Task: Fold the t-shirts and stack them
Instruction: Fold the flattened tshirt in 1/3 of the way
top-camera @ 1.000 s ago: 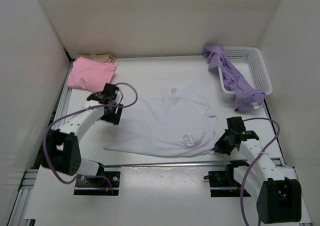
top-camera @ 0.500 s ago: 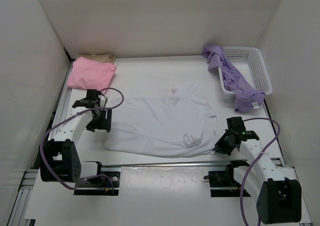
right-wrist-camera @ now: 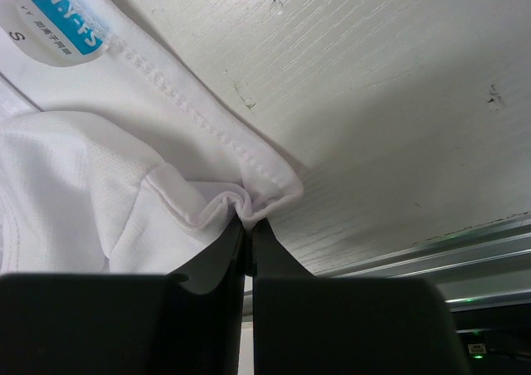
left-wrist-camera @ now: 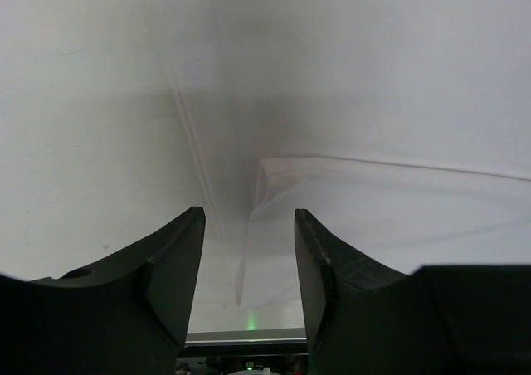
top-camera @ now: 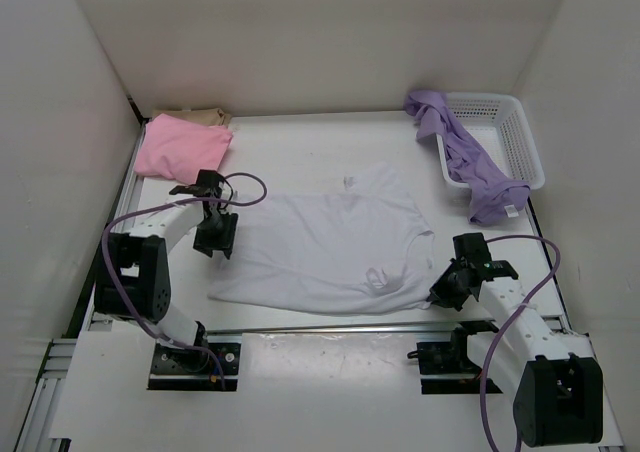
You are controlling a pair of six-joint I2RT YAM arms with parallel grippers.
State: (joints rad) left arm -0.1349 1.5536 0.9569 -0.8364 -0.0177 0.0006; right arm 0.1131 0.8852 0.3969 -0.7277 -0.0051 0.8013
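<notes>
White t-shirt (top-camera: pixel 330 247) lies spread flat at the centre of the worktop (top-camera: pixel 300 147), with its neck opening toward 3 to 4 o'clock.

We find the left jaws at the 9 o'clock edge of this shirt, pointing down at the worktop. They stand partly open. The cloth edge lies in the gap between them, and neither side presses it, so they hold nothing.

We find the right jaws at the shirt's 4 o'clock corner. They are fully closed, with a small bunch of white cloth pinched at their tips, just beside the neck seam. A blue size label (right-wrist-camera: pixel 70 18) shows near that seam.

At 10 o'clock on the worktop, the pink t-shirt (top-camera: pixel 180 147) rests folded on the tan-beige t-shirt (top-camera: pixel 200 117). At 2 o'clock, the lavender t-shirt (top-camera: pixel 465 162) drapes over the rim of the mesh basket (top-camera: pixel 520 137), partly inside and partly hanging onto the worktop.
</notes>
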